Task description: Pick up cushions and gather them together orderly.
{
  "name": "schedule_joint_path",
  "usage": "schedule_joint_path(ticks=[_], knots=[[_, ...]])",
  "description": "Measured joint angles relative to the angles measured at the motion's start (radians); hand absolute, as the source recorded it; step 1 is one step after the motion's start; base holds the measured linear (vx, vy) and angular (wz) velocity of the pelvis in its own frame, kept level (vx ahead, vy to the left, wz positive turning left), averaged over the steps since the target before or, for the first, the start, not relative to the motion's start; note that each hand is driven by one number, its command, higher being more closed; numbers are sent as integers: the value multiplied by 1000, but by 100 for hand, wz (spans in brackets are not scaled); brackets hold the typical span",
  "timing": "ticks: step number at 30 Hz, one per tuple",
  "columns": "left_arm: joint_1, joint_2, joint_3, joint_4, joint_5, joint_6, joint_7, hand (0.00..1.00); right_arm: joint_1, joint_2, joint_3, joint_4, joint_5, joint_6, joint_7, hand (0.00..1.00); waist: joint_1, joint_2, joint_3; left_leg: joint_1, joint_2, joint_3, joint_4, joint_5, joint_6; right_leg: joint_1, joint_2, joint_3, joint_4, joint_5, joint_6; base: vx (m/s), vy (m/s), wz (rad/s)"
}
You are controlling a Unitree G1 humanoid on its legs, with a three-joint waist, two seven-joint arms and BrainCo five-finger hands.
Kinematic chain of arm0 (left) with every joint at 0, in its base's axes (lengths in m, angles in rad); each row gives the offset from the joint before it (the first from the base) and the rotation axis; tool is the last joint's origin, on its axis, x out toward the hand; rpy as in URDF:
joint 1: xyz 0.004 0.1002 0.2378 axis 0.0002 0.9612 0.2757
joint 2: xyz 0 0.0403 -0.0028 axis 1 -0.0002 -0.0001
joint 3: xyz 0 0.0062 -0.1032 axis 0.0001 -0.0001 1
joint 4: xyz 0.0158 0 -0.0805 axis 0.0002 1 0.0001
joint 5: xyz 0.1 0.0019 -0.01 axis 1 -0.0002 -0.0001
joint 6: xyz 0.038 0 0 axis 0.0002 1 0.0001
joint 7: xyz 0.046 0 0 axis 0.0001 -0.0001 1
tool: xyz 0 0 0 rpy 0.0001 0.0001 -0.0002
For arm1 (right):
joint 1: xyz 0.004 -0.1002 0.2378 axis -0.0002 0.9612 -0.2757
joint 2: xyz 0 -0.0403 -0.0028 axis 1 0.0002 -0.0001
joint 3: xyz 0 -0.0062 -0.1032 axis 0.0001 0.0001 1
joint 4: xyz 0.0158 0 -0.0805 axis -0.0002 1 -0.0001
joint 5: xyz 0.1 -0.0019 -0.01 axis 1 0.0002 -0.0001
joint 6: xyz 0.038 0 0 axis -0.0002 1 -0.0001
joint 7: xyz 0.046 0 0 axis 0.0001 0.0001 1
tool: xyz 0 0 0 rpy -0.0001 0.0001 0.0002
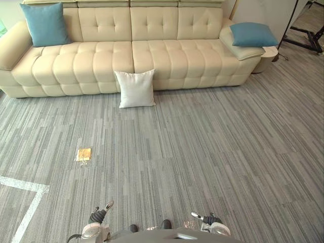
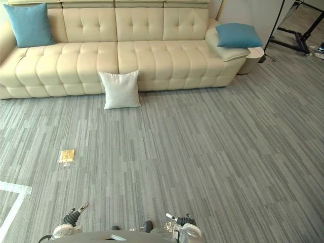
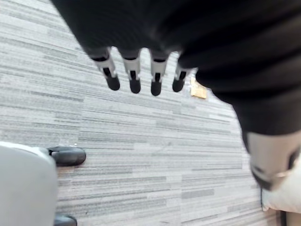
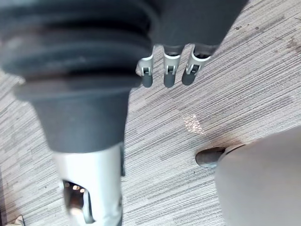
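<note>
While left hand [image 3: 133, 71] and right hand [image 4: 170, 70] hang open, empty, it's likely approach: next, walk to white cushion [image 1: 135, 89] by sofa [image 1: 167, 58].

A white cushion [image 1: 135, 88] stands on the floor [image 1: 202, 152] and leans back against the front of the sofa [image 1: 167, 55], near its middle. One blue cushion [image 1: 45, 24] stands up at the sofa's left end, against the backrest. A second blue cushion [image 1: 253, 34] lies tilted on the right armrest. All three are well apart.

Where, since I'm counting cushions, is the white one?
Left eye view: the white cushion stands on the carpet against the sofa front, near its middle.
</note>
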Motion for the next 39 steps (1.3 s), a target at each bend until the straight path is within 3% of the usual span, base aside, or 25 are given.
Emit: schedule_joint_path(ticks=[37,39], knots=[[-8,-1,-1,1,11,0,-8,0,-1,-2,39,-1,0,6,1,0,3,0,3,-15,1,-28,0,-8,-9,5,-1,-40,0,-18,-2,-10,-3,2],[-15,-1,2,0,10,1,-8,0,-1,-1,39,-1,0,6,1,0,6,-3,9,-24,3,-31,15,-20,-22,6,-1,-48,1,-27,-6,6,-17,10]])
